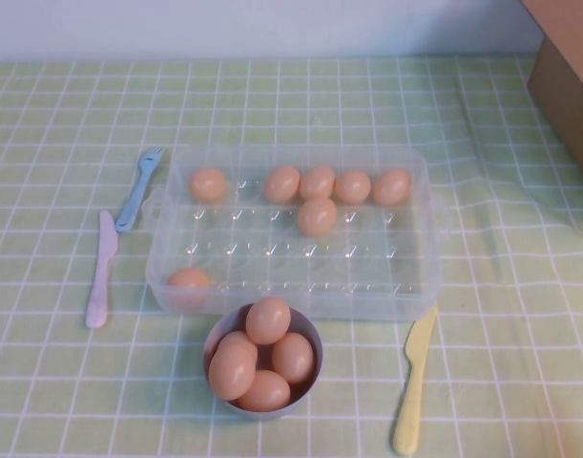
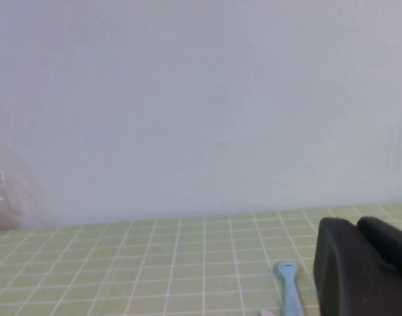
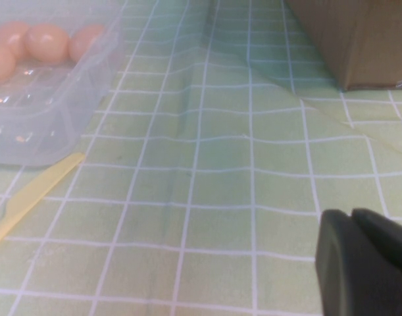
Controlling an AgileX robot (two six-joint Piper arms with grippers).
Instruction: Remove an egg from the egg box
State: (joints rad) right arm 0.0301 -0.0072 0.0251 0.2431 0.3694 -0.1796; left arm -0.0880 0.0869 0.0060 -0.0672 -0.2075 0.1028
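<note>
The egg box [image 1: 289, 232] is sitting mid-table on the green checked cloth [image 1: 482, 363], clear plastic, with seven eggs in it: five lining up along the far row, one just in front of them [image 1: 317, 217], and one alone in the near left corner [image 1: 188, 281]. Right against its near edge, a small grey bowl [image 1: 308, 329] is holding five more eggs heaped together. A blue fork [image 1: 138, 188] and a pink knife [image 1: 101, 269] are lying left of the box, a yellow knife [image 1: 412, 378] at its near right, a brown cardboard box [image 1: 566, 76] far right. The left gripper [image 2: 362, 270] is hanging off to the left near the fork; the right gripper [image 3: 365, 266] is hovering over bare cloth right of the box. Their fingers are clenched, holding nothing.
</note>
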